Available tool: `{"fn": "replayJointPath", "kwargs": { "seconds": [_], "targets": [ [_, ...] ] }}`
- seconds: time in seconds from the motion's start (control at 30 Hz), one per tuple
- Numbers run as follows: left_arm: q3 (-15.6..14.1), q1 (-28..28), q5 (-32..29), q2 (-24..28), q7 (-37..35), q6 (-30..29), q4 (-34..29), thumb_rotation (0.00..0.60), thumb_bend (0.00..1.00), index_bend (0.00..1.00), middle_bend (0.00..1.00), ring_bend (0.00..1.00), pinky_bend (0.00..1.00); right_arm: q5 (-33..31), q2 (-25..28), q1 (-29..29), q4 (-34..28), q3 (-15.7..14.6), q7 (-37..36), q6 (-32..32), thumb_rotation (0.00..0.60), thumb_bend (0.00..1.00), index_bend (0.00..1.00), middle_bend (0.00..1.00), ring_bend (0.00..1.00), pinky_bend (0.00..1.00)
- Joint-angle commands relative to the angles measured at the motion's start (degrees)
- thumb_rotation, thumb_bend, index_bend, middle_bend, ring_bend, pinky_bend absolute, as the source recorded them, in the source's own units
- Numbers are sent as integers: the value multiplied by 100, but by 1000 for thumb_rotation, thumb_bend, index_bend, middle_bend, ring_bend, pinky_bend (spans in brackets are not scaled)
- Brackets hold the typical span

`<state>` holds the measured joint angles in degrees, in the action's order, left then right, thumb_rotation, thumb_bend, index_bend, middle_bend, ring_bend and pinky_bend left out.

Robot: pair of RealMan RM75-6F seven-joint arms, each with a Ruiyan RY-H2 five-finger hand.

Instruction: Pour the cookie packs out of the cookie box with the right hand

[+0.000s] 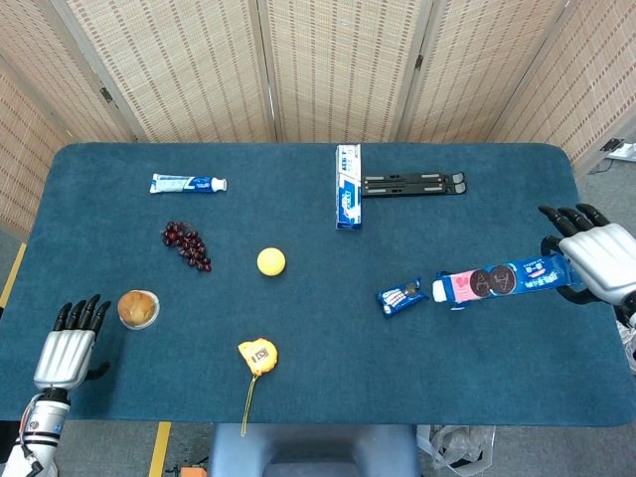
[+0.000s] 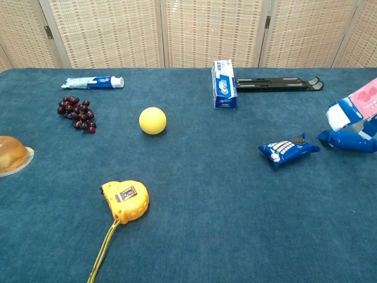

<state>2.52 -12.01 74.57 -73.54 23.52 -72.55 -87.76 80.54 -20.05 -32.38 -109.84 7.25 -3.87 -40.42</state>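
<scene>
My right hand (image 1: 599, 260) grips the far end of the blue and pink cookie box (image 1: 497, 281) at the right side of the table, with the box's open mouth tilted down to the left. One blue cookie pack (image 1: 401, 297) lies on the cloth left of the mouth. In the chest view this pack (image 2: 288, 150) lies flat, and a second blue pack (image 2: 347, 140) rests just under the open mouth of the box (image 2: 358, 106). My left hand (image 1: 68, 348) hangs at the front left edge, fingers straight and holding nothing.
On the blue table (image 1: 318, 397) lie a toothpaste tube (image 1: 189, 183), grapes (image 1: 186, 245), a yellow ball (image 1: 270, 261), a yellow tape measure (image 1: 257, 356), a small bun in a cup (image 1: 137, 308), a toothpaste box (image 1: 348, 186) and a black stand (image 1: 412, 183).
</scene>
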Motion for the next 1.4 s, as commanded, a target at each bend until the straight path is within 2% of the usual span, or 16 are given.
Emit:
{"fn": "replayJointPath", "kwargs": {
  "seconds": [0.03, 0.1, 0.17, 0.27, 0.33, 0.4, 0.43, 0.53, 0.67, 0.87, 0.93, 1.07, 1.1, 1.27, 1.4],
  "targets": [
    [5, -7, -23, -6, -1, 1, 14, 600, 208, 0, 0, 0, 0, 438, 43, 251, 55, 48, -931, -479, 600, 332, 464, 0, 0, 0],
    [7, -15, -35, -5, -8, 4, 11, 600, 208, 0, 0, 0, 0, 799, -88, 354, 205, 50, -1601, -813, 600, 331, 464, 0, 0, 0],
    [-4, -21, -16, -2, -11, -2, -2, 600, 208, 0, 0, 0, 0, 1174, -440, 443, 447, 24, -2376, -1208, 600, 331, 464, 0, 0, 0],
    [-30, -35, 6, 1, -8, 13, -25, 600, 207, 0, 0, 0, 0, 1516, -1259, 545, 971, -27, -3106, -1800, 600, 332, 464, 0, 0, 0],
    [-28, -50, -5, -9, 19, 22, -41, 600, 207, 0, 0, 0, 0, 1626, -1820, 591, 1305, -53, -3195, -2106, 600, 332, 464, 0, 0, 0],
    [-25, -61, -6, -10, 23, 17, -68, 600, 208, 0, 0, 0, 0, 1675, -2703, 643, 1684, -110, -3281, -2423, 600, 332, 464, 0, 0, 0],
    [-26, -59, -11, -1, 14, 15, -74, 600, 208, 0, 0, 0, 0, 1725, -2977, 652, 1827, -159, -3341, -2498, 600, 332, 464, 0, 0, 0],
    [-29, -43, -56, 51, -43, 21, -109, 600, 207, 0, 0, 0, 0, 1896, -3670, 652, 2301, -356, -3491, -2607, 600, 332, 464, 0, 0, 0],
    [-24, -34, -73, 113, -125, 10, -132, 600, 208, 0, 0, 0, 0, 1947, -4234, 672, 2790, -532, -3374, -2654, 600, 331, 461, 0, 0, 0],
    [-66, -32, 14, 191, -270, 9, -154, 600, 208, 0, 0, 0, 0, 1749, -4638, 823, 3120, -642, -2785, -2752, 600, 331, 377, 0, 0, 0],
    [-73, -27, 44, 205, -298, -16, -164, 600, 208, 0, 0, 0, 0, 1657, -4708, 843, 3193, -709, -2562, -2632, 600, 331, 298, 0, 0, 0],
    [-100, -7, 118, 237, -354, -71, -196, 600, 208, 0, 0, 0, 0, 1471, -4644, 755, 3191, -908, -2112, -2037, 600, 331, 33, 0, 0, 0],
    [-106, 0, 136, 245, -365, -89, -204, 600, 208, 0, 0, 0, 0, 1388, -4603, 722, 3156, -949, -1927, -1842, 600, 331, 10, 0, 0, 0],
    [-113, 12, 171, 282, -442, -115, -225, 600, 207, 0, 0, 0, 0, 1046, -4442, 786, 2905, -986, -1498, -1637, 600, 331, 0, 0, 0, 0],
    [-120, 29, 228, 334, -543, -159, -251, 600, 208, 0, 0, 0, 0, 926, -3997, 1119, 2567, -971, -1567, -2214, 600, 331, 0, 0, 0, 0]
  ]
}}
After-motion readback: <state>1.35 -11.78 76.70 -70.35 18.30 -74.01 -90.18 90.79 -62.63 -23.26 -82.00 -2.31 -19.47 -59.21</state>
